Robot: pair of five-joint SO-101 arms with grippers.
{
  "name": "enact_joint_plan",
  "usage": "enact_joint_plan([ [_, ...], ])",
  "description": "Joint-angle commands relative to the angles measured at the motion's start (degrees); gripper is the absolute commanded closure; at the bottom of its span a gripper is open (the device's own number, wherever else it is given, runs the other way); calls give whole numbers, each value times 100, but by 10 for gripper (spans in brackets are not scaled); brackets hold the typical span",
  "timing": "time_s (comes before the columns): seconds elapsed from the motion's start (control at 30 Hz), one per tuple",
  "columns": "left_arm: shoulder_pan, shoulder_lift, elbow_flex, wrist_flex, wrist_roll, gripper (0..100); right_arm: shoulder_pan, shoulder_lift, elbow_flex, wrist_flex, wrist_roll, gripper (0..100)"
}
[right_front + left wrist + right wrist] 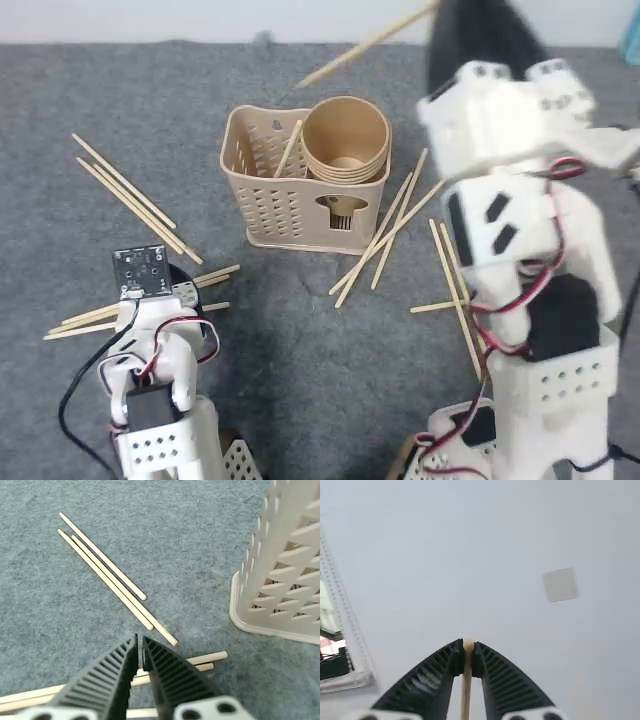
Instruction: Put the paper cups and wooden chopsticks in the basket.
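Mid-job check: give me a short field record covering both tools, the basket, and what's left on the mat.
Left tool: shut, empty, low over loose chopsticks
Right tool: raised, shut on a chopstick
Basket: upright, holding stacked paper cups and one leaning chopstick
Mat: loose chopsticks lie scattered on both sides of the basket

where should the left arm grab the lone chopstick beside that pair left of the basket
I'd grip the lone chopstick mid-shaft, coming straight down with the left end effector turned across its length. It lies flat on the carpet, so nothing gets under it sideways, and the pair lies close alongside, so open narrowly.
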Motion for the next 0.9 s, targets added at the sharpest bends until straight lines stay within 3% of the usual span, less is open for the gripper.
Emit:
enact_joint_plan([
  [0.0, -35, -70, -22, -79, 18, 985, -444, -84, -167, -127, -18, 992],
  [0.27, -35, -70, -22, -79, 18, 985, -1288, 514, 79, 347, 791, 992],
  [0.87, -35, -70, -22, -79, 18, 985, -1622, 2246, 607, 268, 1152, 992],
])
